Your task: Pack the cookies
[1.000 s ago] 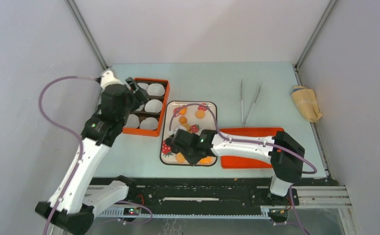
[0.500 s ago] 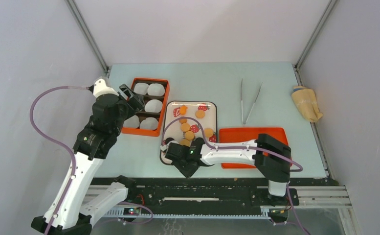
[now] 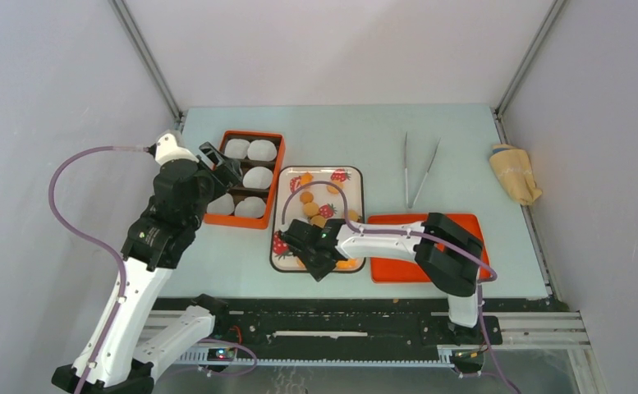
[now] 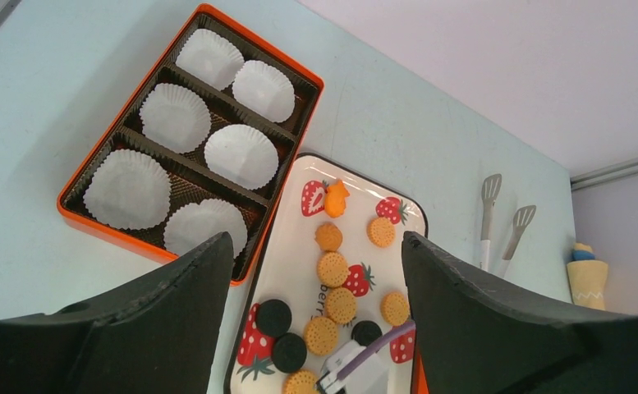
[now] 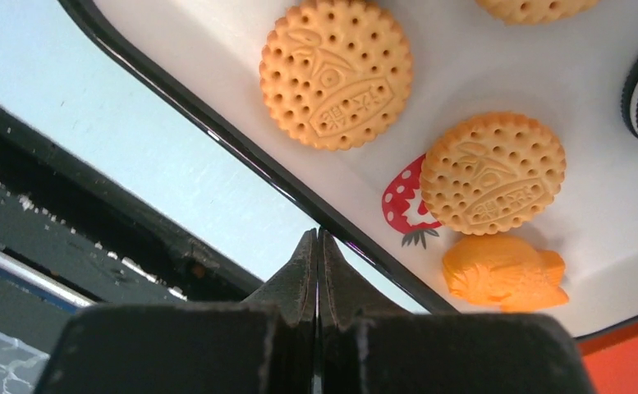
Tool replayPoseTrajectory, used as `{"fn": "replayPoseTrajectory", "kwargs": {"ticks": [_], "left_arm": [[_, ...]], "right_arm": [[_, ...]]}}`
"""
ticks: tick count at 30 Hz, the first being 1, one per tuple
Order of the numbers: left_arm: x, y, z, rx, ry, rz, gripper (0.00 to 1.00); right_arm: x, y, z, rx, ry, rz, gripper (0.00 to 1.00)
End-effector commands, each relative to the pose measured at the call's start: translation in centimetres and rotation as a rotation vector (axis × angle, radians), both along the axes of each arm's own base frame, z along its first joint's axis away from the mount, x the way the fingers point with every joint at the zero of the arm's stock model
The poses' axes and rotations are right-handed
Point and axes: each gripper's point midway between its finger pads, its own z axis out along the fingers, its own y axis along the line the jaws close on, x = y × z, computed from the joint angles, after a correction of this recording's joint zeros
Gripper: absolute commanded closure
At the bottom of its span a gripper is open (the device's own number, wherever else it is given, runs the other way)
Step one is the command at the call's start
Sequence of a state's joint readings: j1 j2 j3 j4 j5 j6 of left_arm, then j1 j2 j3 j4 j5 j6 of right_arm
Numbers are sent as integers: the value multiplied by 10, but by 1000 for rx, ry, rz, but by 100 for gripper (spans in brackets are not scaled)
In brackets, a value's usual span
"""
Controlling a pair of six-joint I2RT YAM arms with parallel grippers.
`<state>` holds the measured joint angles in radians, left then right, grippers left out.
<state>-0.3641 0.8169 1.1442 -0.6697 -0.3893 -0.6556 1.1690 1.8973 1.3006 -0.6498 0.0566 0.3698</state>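
Golden round cookies [image 3: 308, 208] and a few black ones lie on a white strawberry-print tray [image 3: 361, 194]. The left wrist view shows them too, golden cookies [image 4: 332, 268] and black cookies [image 4: 274, 317] on the tray [image 4: 296, 251]. My right gripper [image 3: 313, 266] is shut and empty, low over the tray's near rim [image 5: 241, 156]; its tips [image 5: 317, 236] point past two golden cookies [image 5: 336, 72] and an orange moulded biscuit [image 5: 504, 272]. My left gripper [image 3: 223, 167] is open and empty, held above the orange box [image 3: 254, 134].
The orange box [image 4: 135, 240] holds several empty white paper cups [image 4: 241, 154]. An orange lid [image 3: 418, 271] lies right of the tray under the right arm. Metal tongs [image 3: 418, 168] and a yellow cloth [image 3: 515, 172] lie at the back right.
The right gripper slid off toward the tray's near-left corner, then came back over its near end, staying shut. The left arm drew back to the left, then held still.
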Motion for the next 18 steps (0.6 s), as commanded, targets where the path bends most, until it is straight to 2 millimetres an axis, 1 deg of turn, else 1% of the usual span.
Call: {"fn": "replayPoseTrajectory", "kwargs": {"ticks": [1,2,7,12,16,18], "left_arm": [[0,4,-7,22,6,12,20],[1,4,-7,23,8,13,20],[5,2,-12,31,19,9,20],[11,-3,-20,33,35,-4,20],[21,-5,-40,53,77,2,20],[28,-9,-57,63,113,-5,20]], "right_arm": [[39,4,-1,15,-52,-76,100],[44,2,-4,5,-57,-85,100],[73,-1,-3,12,-97,-137,100],[109,-8,-8,14,-115,-210,100],[142,-11,-8,32,-130,-265,100],[158,-14,-9,39,-131,-297,100]]}}
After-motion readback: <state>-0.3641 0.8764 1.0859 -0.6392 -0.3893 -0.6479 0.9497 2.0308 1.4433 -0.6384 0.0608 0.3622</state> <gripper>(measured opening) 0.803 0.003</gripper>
